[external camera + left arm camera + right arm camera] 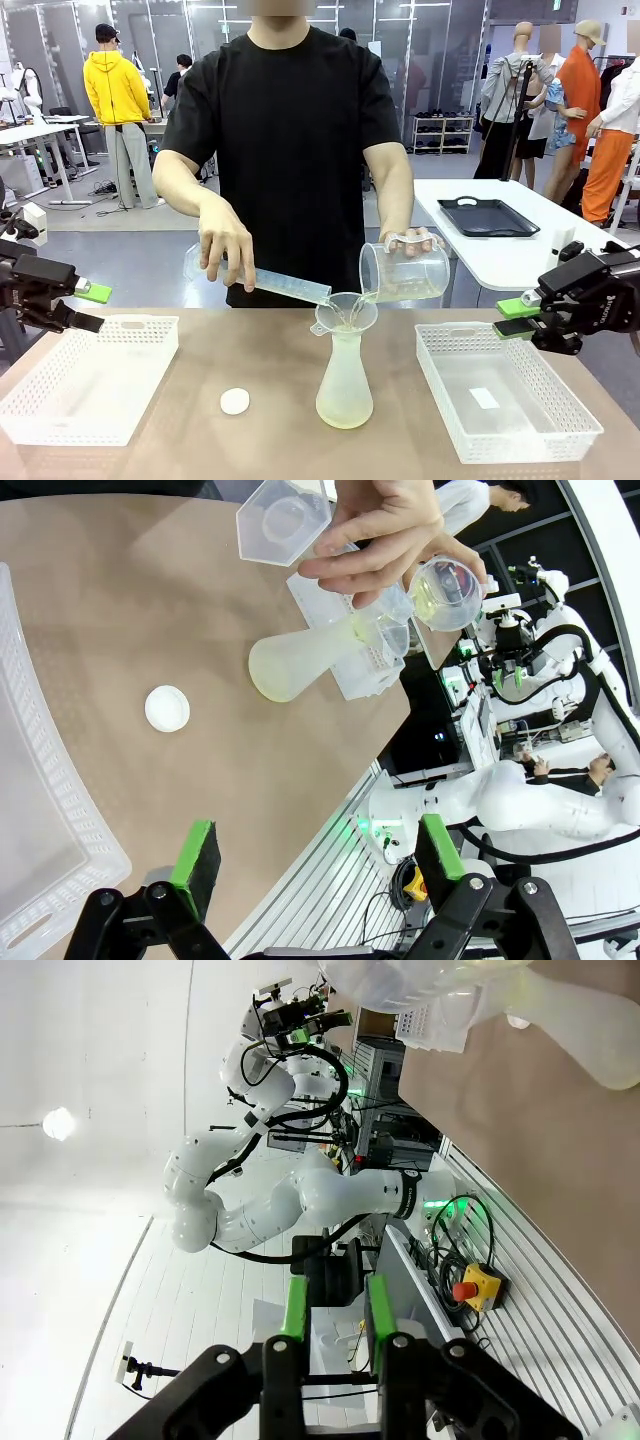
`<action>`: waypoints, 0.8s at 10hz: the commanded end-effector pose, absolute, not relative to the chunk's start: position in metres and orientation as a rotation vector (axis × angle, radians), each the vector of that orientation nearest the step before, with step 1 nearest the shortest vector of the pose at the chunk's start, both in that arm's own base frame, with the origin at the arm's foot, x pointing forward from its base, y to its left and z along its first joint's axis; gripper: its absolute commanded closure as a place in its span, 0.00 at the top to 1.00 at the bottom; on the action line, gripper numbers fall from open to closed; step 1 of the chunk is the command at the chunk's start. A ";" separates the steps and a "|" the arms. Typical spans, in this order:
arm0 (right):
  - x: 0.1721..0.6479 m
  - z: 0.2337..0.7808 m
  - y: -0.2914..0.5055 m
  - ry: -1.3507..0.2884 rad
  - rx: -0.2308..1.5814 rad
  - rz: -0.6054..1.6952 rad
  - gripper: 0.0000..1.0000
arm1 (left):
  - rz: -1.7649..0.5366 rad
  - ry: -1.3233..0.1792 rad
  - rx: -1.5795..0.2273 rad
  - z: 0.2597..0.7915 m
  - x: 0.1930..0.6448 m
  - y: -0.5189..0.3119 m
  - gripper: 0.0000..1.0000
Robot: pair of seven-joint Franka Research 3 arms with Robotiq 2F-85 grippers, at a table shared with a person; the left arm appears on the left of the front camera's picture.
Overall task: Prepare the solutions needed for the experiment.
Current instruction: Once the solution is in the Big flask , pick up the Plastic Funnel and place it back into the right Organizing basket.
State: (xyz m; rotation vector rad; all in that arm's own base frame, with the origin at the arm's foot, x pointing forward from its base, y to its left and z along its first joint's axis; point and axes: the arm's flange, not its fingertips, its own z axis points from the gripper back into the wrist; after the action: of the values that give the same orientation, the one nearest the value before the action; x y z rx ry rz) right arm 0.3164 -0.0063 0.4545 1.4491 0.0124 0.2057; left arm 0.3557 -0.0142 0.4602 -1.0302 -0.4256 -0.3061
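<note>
A frosted conical flask (344, 370) stands at the table's middle with a clear funnel (345, 312) in its neck. The solutions (344, 410), pale yellow-green, fill its wide base. The person tips a clear beaker (405, 272) and a graduated cylinder (285, 285) over the funnel, one in each hand. My left gripper (90, 308) hovers open at the far left, well away from the flask (300, 660). My right gripper (518, 316) hangs at the far right, its fingers a narrow gap apart and empty. The left gripper (318, 850) and the right gripper (335, 1305) show from the wrists too.
A small white round cap (235, 401) lies on the table left of the flask. White mesh baskets sit at left (150, 322) and right (440, 330). A black tray (488, 216) rests on a white table behind.
</note>
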 end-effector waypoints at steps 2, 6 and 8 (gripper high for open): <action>0.315 0.453 -0.008 0.013 1.446 0.219 0.30 | -0.320 -0.446 -1.056 0.460 0.358 -0.016 1.00; 0.315 0.453 -0.008 0.013 1.446 0.219 0.30 | -0.320 -0.446 -1.056 0.460 0.358 -0.016 1.00; 0.315 0.453 -0.008 0.013 1.446 0.219 0.30 | -0.320 -0.446 -1.056 0.460 0.358 -0.016 1.00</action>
State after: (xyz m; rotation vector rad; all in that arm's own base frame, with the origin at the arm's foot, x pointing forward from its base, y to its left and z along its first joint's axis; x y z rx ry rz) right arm 0.3163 -0.0064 0.4545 1.4495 0.0128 0.2058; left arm 0.3557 -0.0142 0.4602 -1.0302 -0.4256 -0.3061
